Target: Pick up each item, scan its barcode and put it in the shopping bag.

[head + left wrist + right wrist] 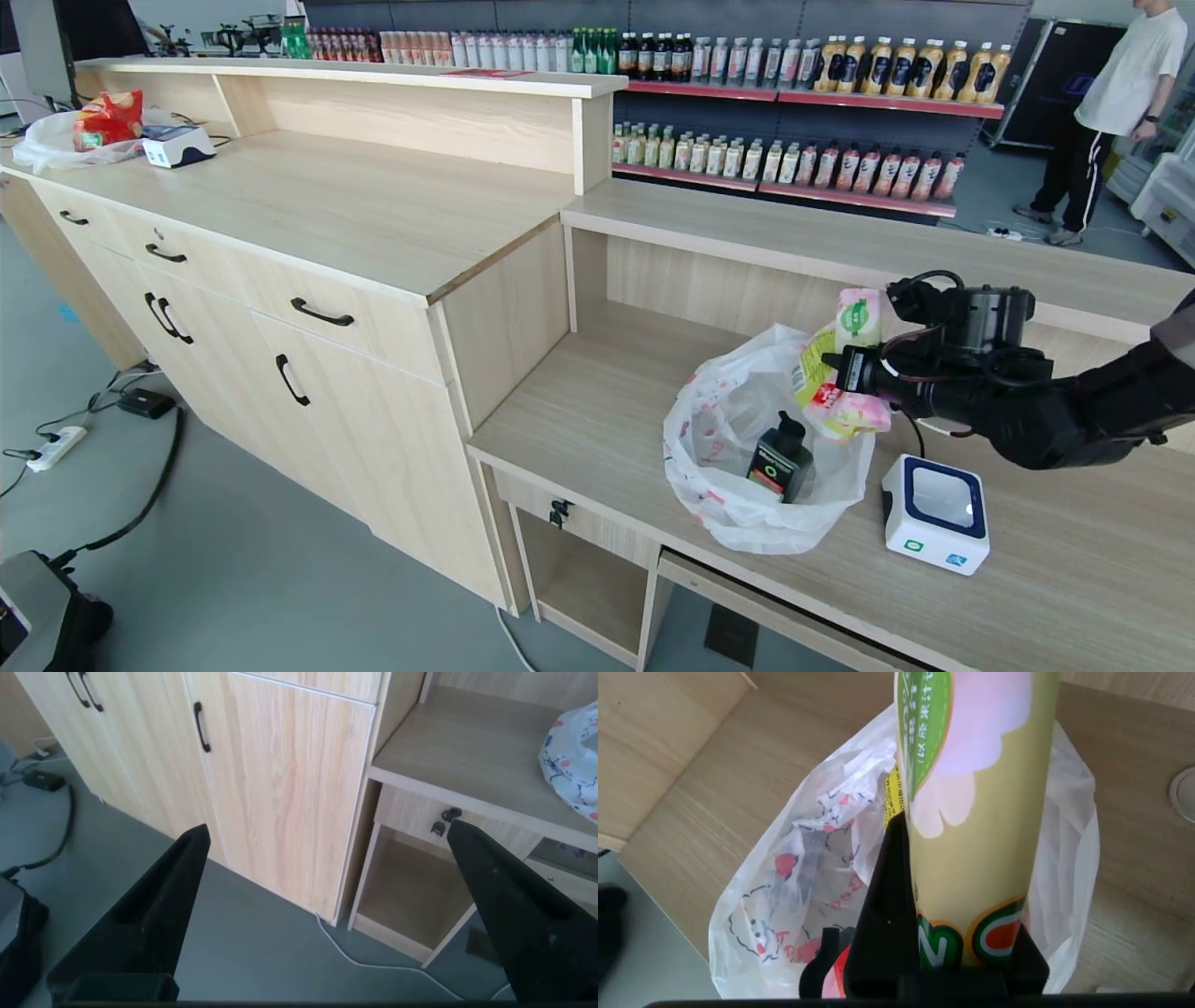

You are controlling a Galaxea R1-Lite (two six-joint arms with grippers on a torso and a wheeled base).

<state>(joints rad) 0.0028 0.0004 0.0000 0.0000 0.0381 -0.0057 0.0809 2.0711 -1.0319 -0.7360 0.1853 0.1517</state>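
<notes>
Snack packet (859,319): pink and yellow-green, clamped in the right hand (843,371) above the bag's mouth.
Shopping bag (709,448): white printed plastic, stood open on the worktop (597,420).
Black bottle (782,464): contained upright in the bag.
Scanner (936,511): white, blue-framed window, set just beside the bag.

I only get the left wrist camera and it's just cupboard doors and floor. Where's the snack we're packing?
Observer: The right gripper holds the snack packet over the shopping bag.
Operator: Is anything inside the bag?
Observer: Yes, a dark bottle stands in it.
Operator: And where's the beeper thing?
Observer: The white scanner sits on the counter right beside the bag, on the robot's right of it.
</notes>
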